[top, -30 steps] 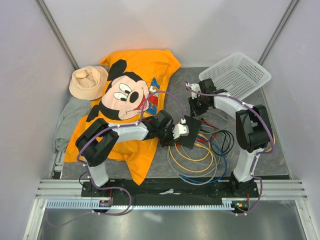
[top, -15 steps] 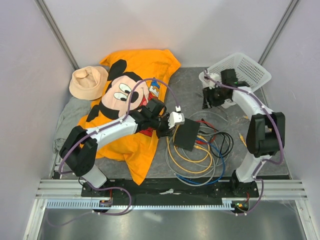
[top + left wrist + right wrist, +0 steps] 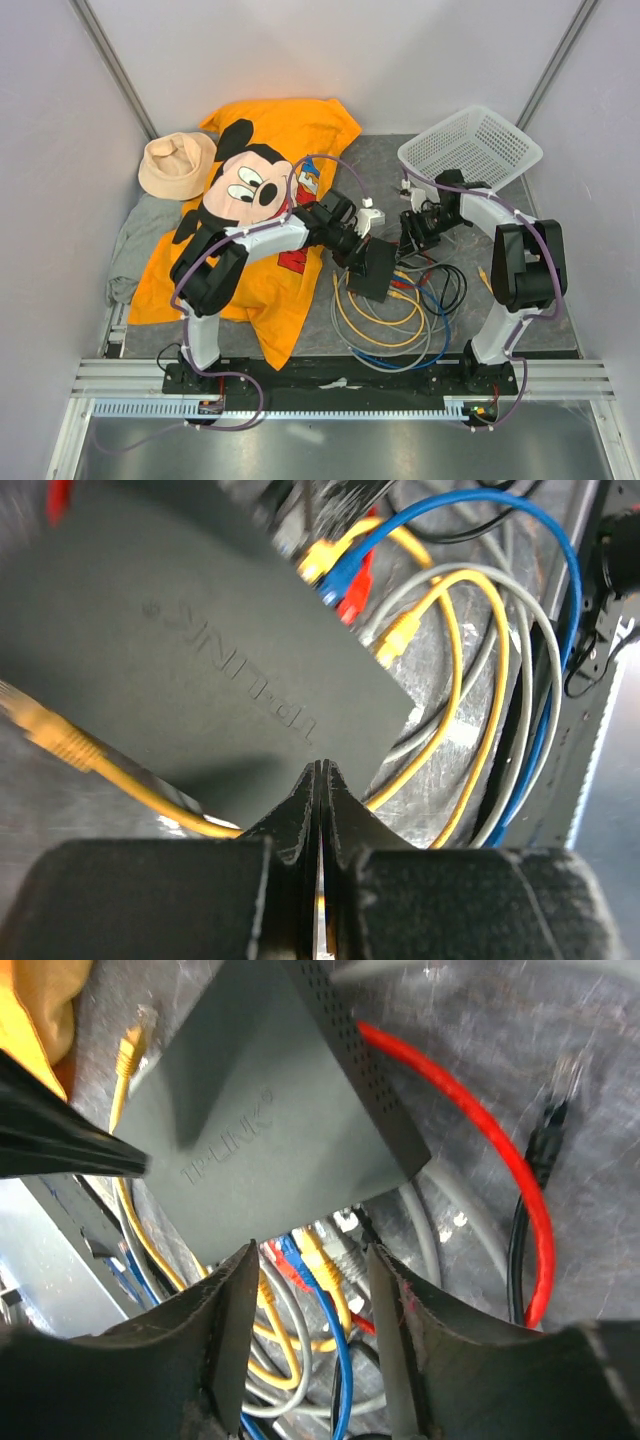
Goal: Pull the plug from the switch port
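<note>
A grey matted surface (image 3: 560, 300) lies inside a white-walled enclosure, with both arms bolted at its near edge. Nearest the bases lies a loose coil of cables (image 3: 395, 335) in yellow, grey, blue and black, below and to the near side of both sets of jaws.

Just beyond the coil sits the switch (image 3: 375, 270), a flat matte-black box lying flat on the surface between the two sets of jaws. The left arm (image 3: 260, 240) reaches in from the shirt side. Its left jaws are pressed tight together with nothing between them, and their tip is at the edge of the switch, over a yellow cable (image 3: 150, 790) that runs underneath. A loose yellow plug (image 3: 45, 730) lies on the surface to the left of those jaws, not seated in any port.

The right arm (image 3: 505, 225) bends in from the opposite side. The right jaws stand apart and grip nothing. In the gap between them are the plugs along the switch's port edge, among them a blue plug (image 3: 290, 1255) and a yellow one (image 3: 318, 1260). Whether either jaw touches a plug cannot be told. To the right of these jaws a red cable (image 3: 480, 1140) curves past the switch's corner, and beside it lies a black cable (image 3: 545, 1150) with its end free.

Farther back, beyond the left jaws, an orange cartoon-mouse shirt (image 3: 260, 130) is spread out, with a grey cloth (image 3: 135, 245) and a beige hat (image 3: 175, 165) at its far left. Beyond the right jaws a white mesh basket (image 3: 470, 150) sits tilted in the far right corner.
</note>
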